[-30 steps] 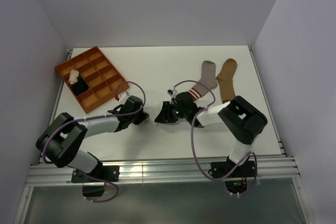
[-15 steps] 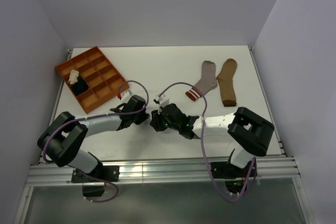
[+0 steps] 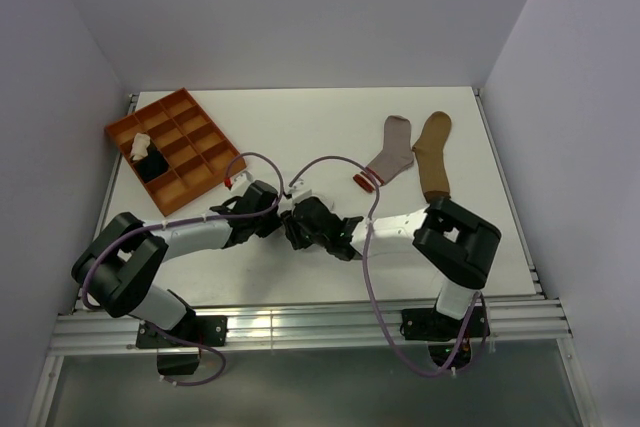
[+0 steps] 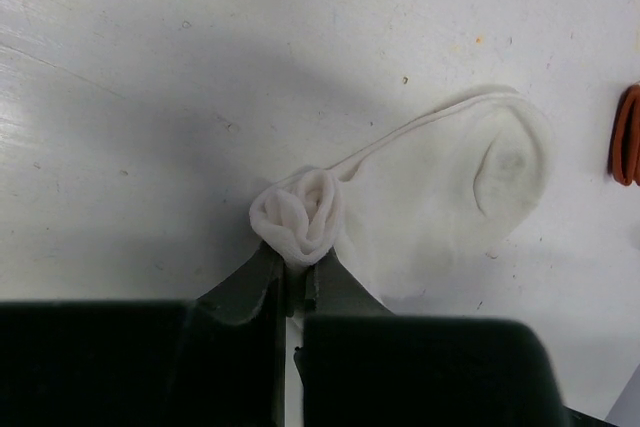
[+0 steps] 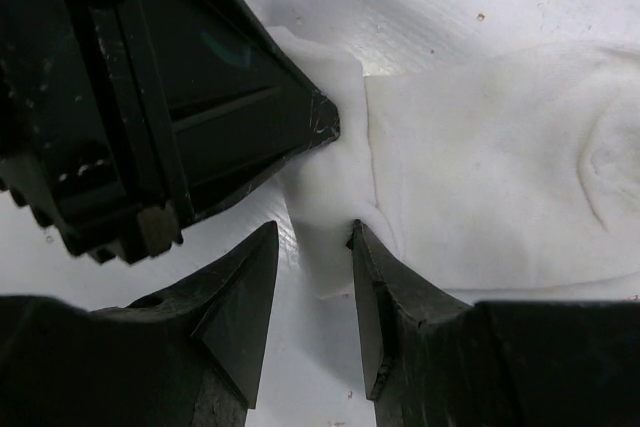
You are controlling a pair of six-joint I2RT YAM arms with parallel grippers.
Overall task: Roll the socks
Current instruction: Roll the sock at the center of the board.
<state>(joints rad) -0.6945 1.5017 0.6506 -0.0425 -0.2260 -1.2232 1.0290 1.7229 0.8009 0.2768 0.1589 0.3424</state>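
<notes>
On the tabletop [image 3: 300, 117], the compartment tray [image 3: 118, 131] sits far left, with sock bundles [image 3: 150, 162] in its left-hand compartments. Far right, an inner sock [image 3: 393, 150] lies just beside an outer sock [image 3: 433, 152]. At centre, the left tool [image 4: 295, 272] and right tool [image 5: 312, 247] meet over a part-rolled sock [image 4: 440, 197], its roll touching the left tool's tips.

white sock [image 4: 450, 187]: soft matt knit | table [image 4: 150, 97]: scuffed matt white
</notes>
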